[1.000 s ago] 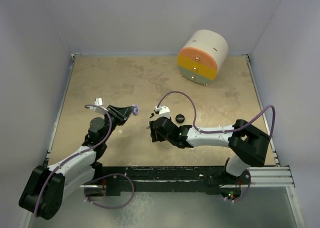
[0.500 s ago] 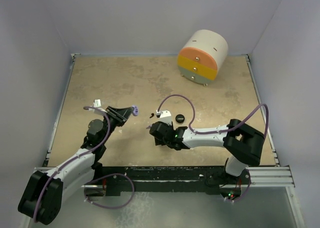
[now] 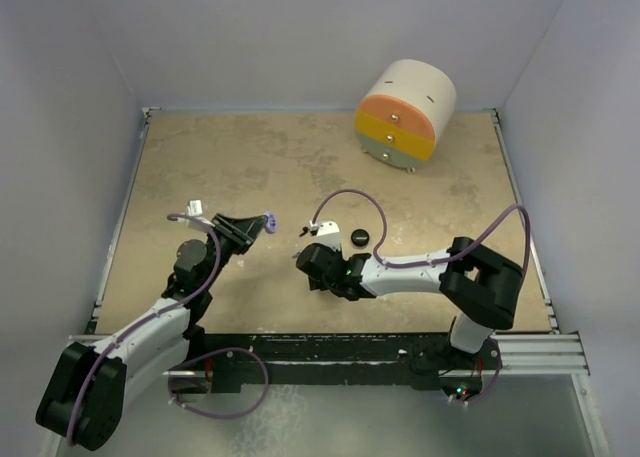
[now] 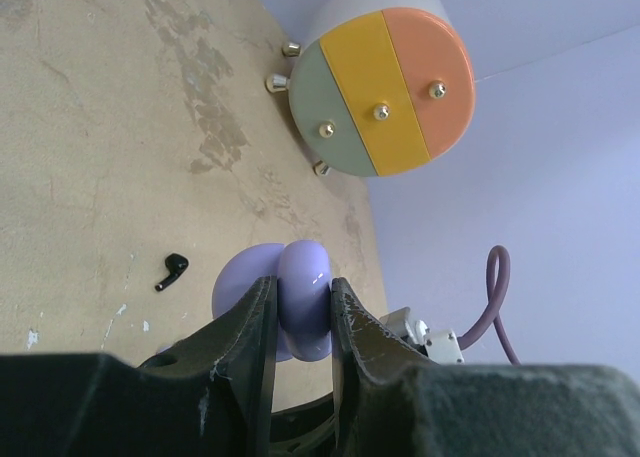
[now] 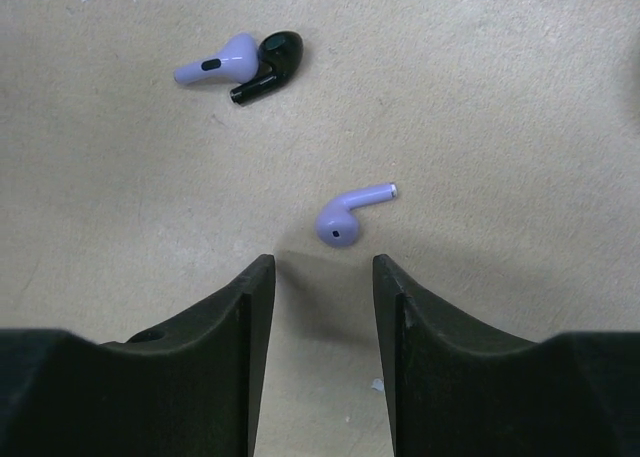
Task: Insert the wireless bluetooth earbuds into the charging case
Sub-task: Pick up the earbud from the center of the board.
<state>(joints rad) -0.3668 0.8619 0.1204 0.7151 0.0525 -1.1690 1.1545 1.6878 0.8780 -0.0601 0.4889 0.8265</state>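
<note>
Tan mottled table (image 3: 250, 167), lavender walls (image 3: 250, 37). Well near-left of the round drawers (image 3: 405, 115), the left gripper (image 4: 302, 299) clamps the lavender case (image 4: 305, 267). Only the right wrist view shows the right gripper (image 5: 322, 267) gaping, empty, at a lavender earbud (image 5: 345, 217) lying there.

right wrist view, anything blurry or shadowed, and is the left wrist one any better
Right wrist: the nearer lavender earbud is sharp with a faint shadow below it; the right pincer is near-black, little detail. Left wrist: a glare spot on the case in the left pincer; the drawers are crisp.
</note>
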